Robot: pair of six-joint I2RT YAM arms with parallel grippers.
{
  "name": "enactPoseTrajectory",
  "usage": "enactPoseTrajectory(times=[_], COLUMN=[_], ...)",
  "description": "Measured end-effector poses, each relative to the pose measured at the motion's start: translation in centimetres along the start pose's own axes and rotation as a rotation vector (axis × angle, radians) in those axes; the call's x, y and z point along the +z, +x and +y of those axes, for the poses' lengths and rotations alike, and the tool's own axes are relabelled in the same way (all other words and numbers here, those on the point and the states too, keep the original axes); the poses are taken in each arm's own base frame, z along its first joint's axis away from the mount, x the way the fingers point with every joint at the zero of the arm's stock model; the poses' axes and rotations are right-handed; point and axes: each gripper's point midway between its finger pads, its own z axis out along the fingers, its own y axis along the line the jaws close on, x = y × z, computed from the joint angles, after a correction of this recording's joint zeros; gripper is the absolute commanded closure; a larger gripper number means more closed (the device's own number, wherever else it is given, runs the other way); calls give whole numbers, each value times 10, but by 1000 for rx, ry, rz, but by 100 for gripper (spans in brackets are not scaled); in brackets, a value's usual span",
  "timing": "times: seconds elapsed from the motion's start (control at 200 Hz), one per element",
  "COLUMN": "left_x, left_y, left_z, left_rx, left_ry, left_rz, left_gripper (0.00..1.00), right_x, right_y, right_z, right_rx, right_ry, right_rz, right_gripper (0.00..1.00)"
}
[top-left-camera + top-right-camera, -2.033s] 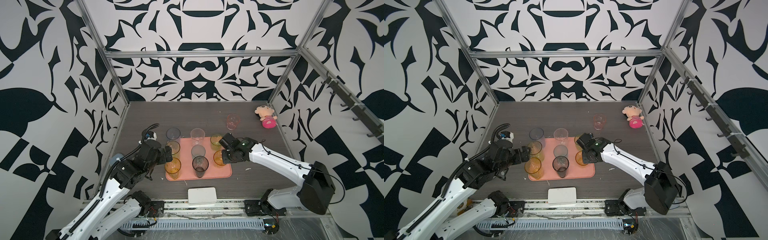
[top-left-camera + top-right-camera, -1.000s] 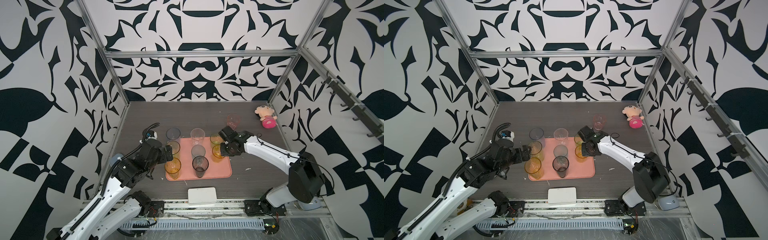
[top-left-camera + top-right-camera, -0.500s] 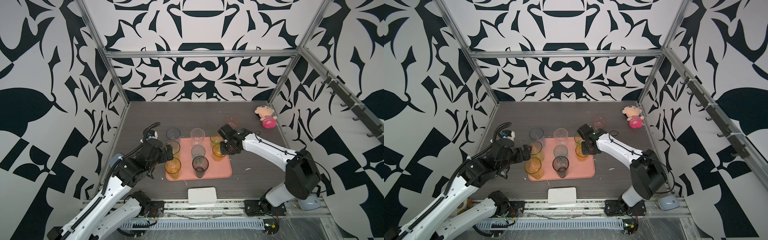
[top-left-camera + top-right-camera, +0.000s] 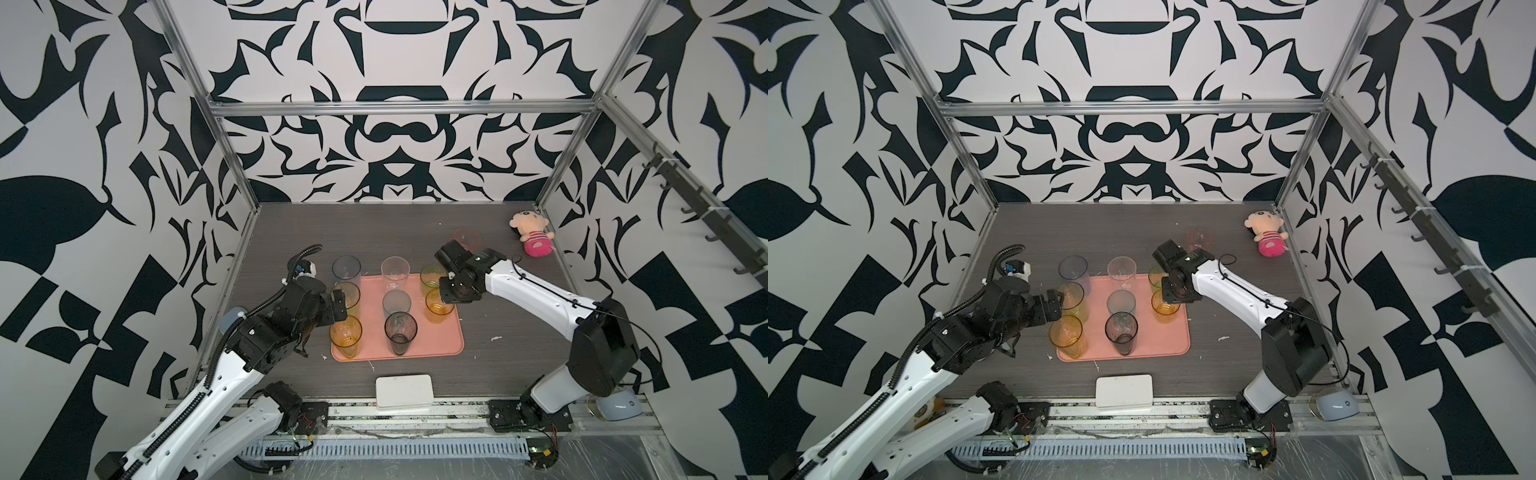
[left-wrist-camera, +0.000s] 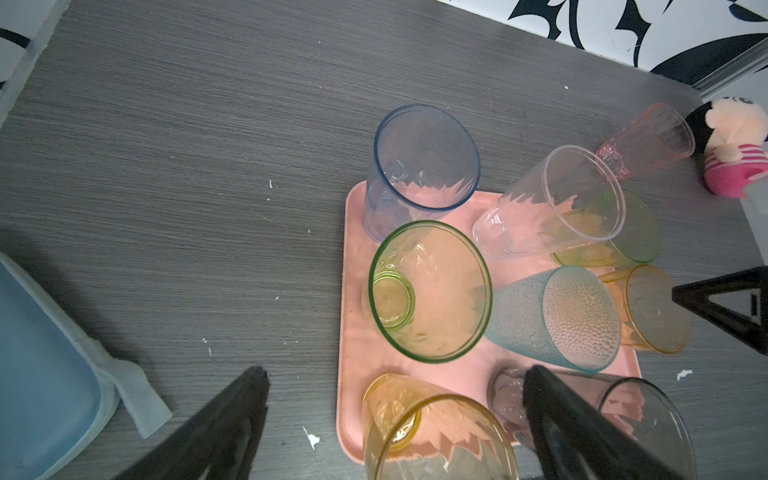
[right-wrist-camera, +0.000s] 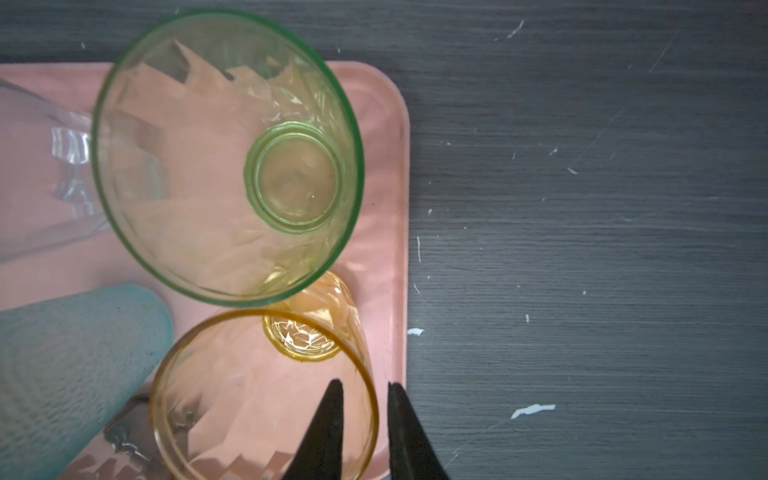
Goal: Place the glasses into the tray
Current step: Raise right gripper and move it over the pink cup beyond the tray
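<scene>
no legible text, no labels, no numbers

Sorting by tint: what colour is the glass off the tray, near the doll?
Pink glass; clearest in the left wrist view.

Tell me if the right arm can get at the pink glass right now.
Probably yes: the pink glass stands apart on the table, close behind the right end effector, which must first lift off the rim of the amber glass.

Glossy glasses (image 5: 428,291), smooth plastic tray (image 6: 386,166), wood-grain table (image 6: 582,208).
</scene>
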Motion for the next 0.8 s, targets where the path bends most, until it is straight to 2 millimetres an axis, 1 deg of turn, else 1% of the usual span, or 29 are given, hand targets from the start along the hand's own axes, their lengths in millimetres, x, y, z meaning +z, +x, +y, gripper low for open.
enactPoseTrajectory(times=[0.12,0.22,0.34,0.445,0.55,0.615,0.705,0.8], left_x=[-1,-2,-2,-2,-1,1,2,4], left_y=[0,-1,-1,-2,-1,0,0,1], left_z=[0,0,1,1,1,1,1,2], left_rx=[-1,-3,-3,-2,0,1,3,5], left_ry=[2,3,2,-1,-5,-8,-13,-19], left_rz=[-3,-8,-10,-11,-5,-2,3,7], left_gripper=[1,0,0,1,0,0,0,0], right_x=[-14,-36,-66,-85,-94,-98,-103,-102], right_y=[-3,-9,-23,-35,-44,-52,-66,-83], right_z=[0,0,2,-2,-10,-18,-31,-46], right_rx=[-2,-3,-9,-21,-28,-22,-8,19], right_ry=[-14,-37,-68,-56,-24,-2,28,60], right_rz=[-21,-58,-126,-184,-217,-232,-259,-269], right_gripper=[76,75,71,68,64,59,54,49])
